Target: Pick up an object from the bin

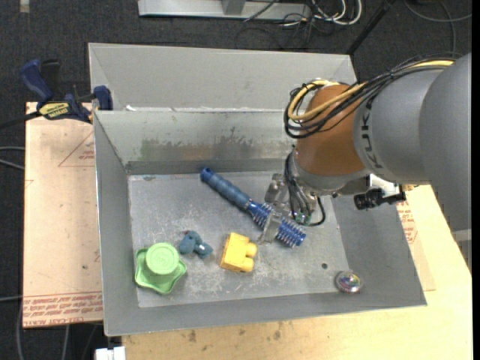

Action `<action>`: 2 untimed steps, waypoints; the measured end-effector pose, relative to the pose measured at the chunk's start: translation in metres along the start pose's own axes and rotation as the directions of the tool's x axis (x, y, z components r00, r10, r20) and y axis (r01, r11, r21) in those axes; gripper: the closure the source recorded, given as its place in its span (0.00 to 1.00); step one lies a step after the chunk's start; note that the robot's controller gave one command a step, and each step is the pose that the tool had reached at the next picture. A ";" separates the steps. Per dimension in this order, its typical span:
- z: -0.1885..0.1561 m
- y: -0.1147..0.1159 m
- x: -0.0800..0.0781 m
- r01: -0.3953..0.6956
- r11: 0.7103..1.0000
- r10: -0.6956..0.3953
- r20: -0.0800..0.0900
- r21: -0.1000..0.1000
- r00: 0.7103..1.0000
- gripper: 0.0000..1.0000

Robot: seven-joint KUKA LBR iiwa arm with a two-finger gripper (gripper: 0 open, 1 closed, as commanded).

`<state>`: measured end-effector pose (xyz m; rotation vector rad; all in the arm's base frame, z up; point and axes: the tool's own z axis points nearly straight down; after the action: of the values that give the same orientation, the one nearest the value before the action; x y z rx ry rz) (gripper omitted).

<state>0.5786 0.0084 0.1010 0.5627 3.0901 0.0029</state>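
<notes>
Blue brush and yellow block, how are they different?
The blue brush is long and thin; the yellow block is short and chunky. The blue brush lies slanted, with its bristle end at the end effector; the yellow block sits closer to the front wall. Only the yellow block lies loose on the floor of the bin; the blue brush is between the gripper's fingers.

Green star-shaped lid front left, small blue piece, yellow block, shiny disc front right

Blue brush and yellow block crowd the middle; left-rear floor open.
</notes>
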 end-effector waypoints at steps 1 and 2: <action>0.002 -0.007 0.003 -0.113 0.994 0.113 -0.002 0.001 0.994 0.00; 0.033 -0.001 0.008 -0.135 0.991 0.135 -0.003 0.003 0.991 0.00</action>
<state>0.5705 0.0108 0.0679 0.7713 3.0488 0.0002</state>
